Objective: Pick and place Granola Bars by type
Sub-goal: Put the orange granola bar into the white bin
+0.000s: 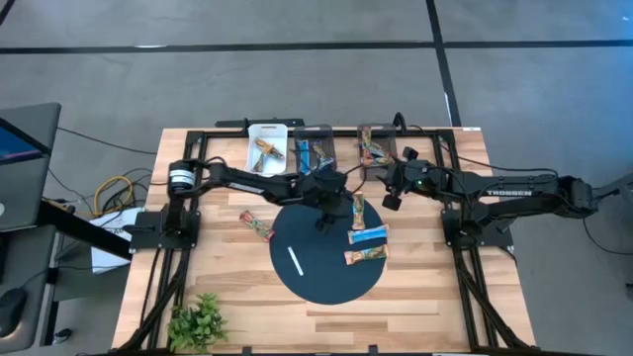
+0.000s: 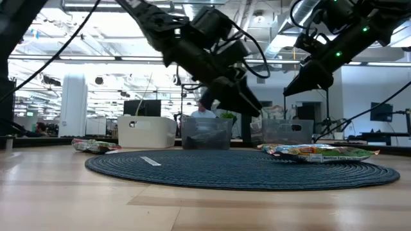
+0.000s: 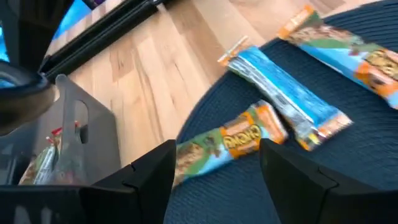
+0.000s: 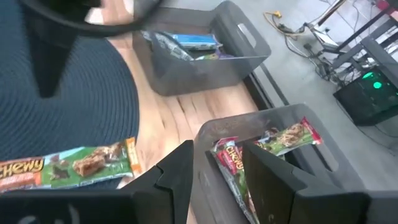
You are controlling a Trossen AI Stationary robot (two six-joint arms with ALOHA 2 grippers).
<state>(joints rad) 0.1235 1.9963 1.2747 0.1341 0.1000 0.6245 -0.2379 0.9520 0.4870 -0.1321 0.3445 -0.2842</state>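
The granola bars point(image 3: 283, 93) have shiny blue and green-orange wrappers; the left gripper point(image 3: 214, 165) stands open, the right gripper point(image 4: 217, 165) open and empty

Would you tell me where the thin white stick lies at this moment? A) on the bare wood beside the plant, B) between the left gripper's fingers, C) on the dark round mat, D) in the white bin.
C: the high view shows the white stick lying on the dark round mat, apart from the granola bars.
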